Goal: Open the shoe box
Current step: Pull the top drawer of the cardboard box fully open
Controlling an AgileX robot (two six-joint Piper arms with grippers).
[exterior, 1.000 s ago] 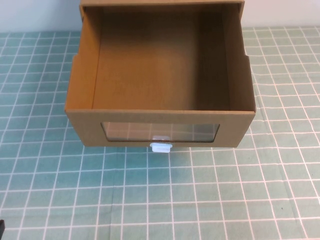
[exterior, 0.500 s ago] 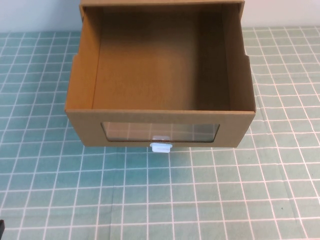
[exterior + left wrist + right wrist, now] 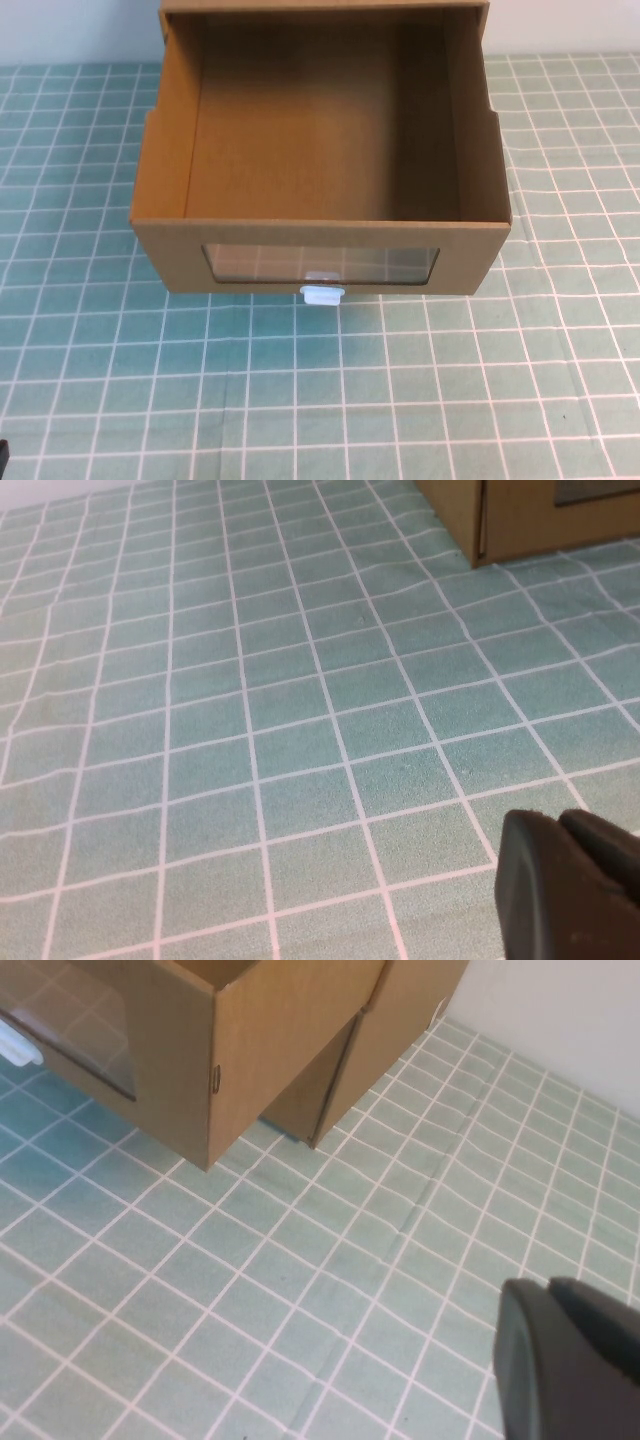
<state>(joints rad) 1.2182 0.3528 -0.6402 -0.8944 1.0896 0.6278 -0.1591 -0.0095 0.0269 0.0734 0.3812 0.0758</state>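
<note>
**A:** Where do the claws sit?

**B:** Both are on the near side of the shoe box (image 3: 320, 235). The left gripper (image 3: 560, 825) hangs low over the green grid mat (image 3: 300, 400), off the box's near left corner and well apart from it. Its fingers are pressed together on nothing. The right gripper (image 3: 550, 1290) is off the box's near right corner, also closed and holding nothing.

**A:** Room to move?

**B:** Open mat runs along the box's front and down both its sides.

**A:** And the box itself?

**B:** Its drawer (image 3: 320, 150) stands out of the sleeve (image 3: 420, 990) toward the robot, with its cardboard floor showing. A clear window (image 3: 320, 264) sits in the front wall, with a white pull tab (image 3: 322, 294) at the edge below it.

**A:** Anything hidden?

**B:** The box's far end is cut off in the high view. Nearer than the box, to its left, is a dark sliver (image 3: 3, 455) too small to name.
</note>
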